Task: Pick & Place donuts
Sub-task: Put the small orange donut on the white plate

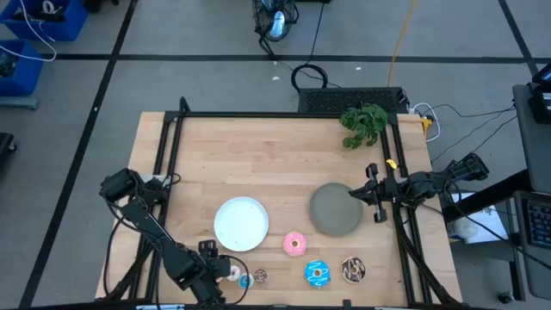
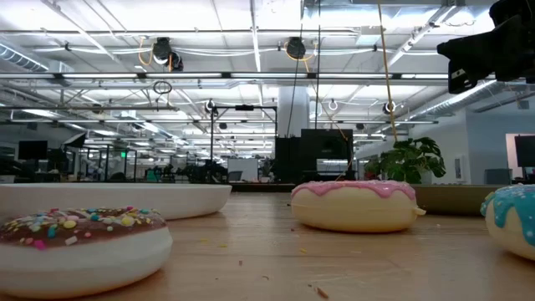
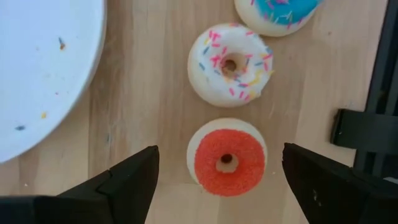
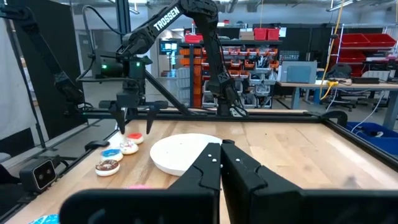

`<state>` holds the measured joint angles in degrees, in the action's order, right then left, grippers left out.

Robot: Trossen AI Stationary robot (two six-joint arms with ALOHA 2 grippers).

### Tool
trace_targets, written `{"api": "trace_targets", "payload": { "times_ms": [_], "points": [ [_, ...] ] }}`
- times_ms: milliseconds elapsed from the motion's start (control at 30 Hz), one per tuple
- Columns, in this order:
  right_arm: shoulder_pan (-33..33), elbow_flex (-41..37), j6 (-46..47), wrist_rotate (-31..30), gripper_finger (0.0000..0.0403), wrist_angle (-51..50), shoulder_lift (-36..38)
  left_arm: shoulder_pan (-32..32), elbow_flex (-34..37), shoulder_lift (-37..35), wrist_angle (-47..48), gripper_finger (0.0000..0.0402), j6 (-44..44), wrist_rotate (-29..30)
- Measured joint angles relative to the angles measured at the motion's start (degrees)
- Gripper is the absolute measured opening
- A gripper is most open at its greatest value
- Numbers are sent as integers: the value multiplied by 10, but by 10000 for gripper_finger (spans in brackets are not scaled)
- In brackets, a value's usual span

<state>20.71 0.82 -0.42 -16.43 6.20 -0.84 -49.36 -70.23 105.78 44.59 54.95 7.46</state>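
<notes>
1. Donuts counted on the worktop: seven, all near the front edge. Three larger: pink donut, blue sprinkled donut, dark brown drizzled donut.
2. Four tiny ones sit left of those, beside the left arm. Left wrist view shows a red-orange donut, a white-iced sprinkled donut just beyond it, and the edge of a blue donut farther on (from overhead the cluster is too small to sort by colour).
3. Plates: two. White plate left of the pink donut; grey plate to its right. No donut lies on either.
4. Left claw: fingers spread wide, hanging over the red-orange donut, one finger on each side, holding nothing.
5. Right claw: fingers pressed together, nothing held, at the right edge of the grey plate.
6. One green plant at the back right of the worktop.
7. Writing: "TROSSEN" in white on the left arm, read from the right wrist view.
</notes>
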Motion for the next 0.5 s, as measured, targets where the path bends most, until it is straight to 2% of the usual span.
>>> {"api": "trace_targets", "payload": {
  "times_ms": [200,500],
  "points": [
    [0,0,0,0,0,-2,0,0,-1,11,-15,337,-11,-1],
    [0,0,0,0,0,-5,-1,2,-3,57,-32,338,-46,-34]
  ]
}}
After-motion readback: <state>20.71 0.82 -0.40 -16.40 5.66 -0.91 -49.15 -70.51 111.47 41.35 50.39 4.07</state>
